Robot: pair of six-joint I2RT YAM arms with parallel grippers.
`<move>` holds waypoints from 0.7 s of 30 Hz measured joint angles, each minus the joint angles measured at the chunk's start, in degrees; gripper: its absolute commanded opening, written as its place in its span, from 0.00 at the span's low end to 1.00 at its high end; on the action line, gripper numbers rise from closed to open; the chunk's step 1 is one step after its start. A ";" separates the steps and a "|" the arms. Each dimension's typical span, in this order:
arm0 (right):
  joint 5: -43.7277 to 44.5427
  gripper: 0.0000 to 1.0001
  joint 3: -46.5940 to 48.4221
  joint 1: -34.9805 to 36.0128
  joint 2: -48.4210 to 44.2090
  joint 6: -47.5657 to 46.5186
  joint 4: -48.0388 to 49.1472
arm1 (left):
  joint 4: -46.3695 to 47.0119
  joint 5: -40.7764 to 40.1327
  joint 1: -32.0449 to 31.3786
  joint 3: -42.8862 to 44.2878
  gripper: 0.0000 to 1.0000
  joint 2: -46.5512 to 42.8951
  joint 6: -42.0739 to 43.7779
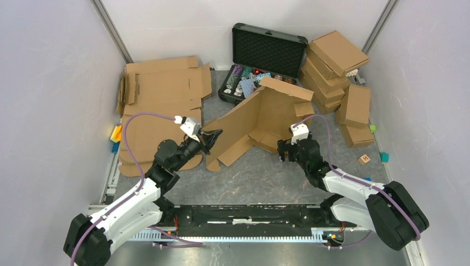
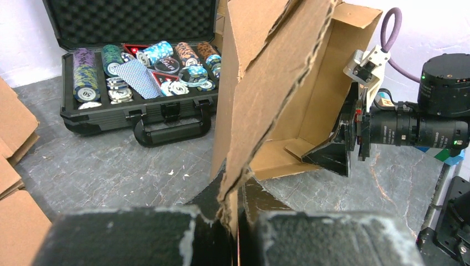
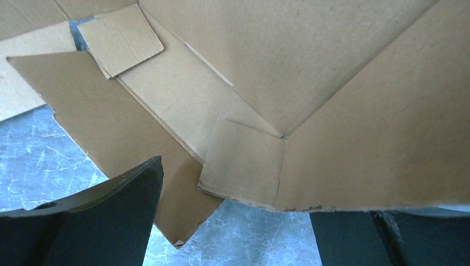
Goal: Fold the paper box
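Pinching a ragged edge of the paper box (image 2: 277, 83) between its clenched fingers, the left gripper (image 2: 238, 233) holds one large panel tilted up off the table (image 1: 260, 183). The panel rises directly ahead of the gripper and leans away from it.

On the far side of that panel the right gripper (image 1: 281, 151) stands released, its two fingers (image 3: 111, 210) spread wide and clasping nothing. Just ahead of those fingers lies an inner corner of the box, where a small square tab (image 3: 241, 160) rests against a crease. A broad panel edge passes over the right-hand finger and hides its tip, and whether that finger touches the cardboard cannot be told.

The box sits between the two grippers, partly erected, with several walls raised and some flaps resting on the grey table.

Past the box from both grippers, an open black case (image 1: 269, 47) with a foam-lined lid holds rows of coloured chips (image 2: 86, 75). Well out to the left gripper's left lie flat cardboard sheets (image 1: 161, 88). Beyond the right gripper and to its right stands a stack of closed cardboard boxes (image 1: 335, 61).
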 measured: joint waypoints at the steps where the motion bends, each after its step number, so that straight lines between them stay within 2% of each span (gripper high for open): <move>1: -0.74 0.98 0.00 -0.57 0.13 0.33 0.39 | 0.00 0.00 0.00 0.00 0.02 0.00 -0.02; 13: -10.67 0.97 -0.94 -9.11 -0.04 3.67 4.57 | -0.57 0.00 0.00 0.63 0.02 0.24 0.00; 15: -12.24 0.95 -0.94 -9.81 -0.09 3.74 5.11 | -0.61 0.00 0.00 0.66 0.02 0.28 0.00; 21: -16.87 0.98 -1.03 -10.08 -0.09 3.72 5.60 | -0.70 0.00 0.00 0.70 0.02 0.28 0.00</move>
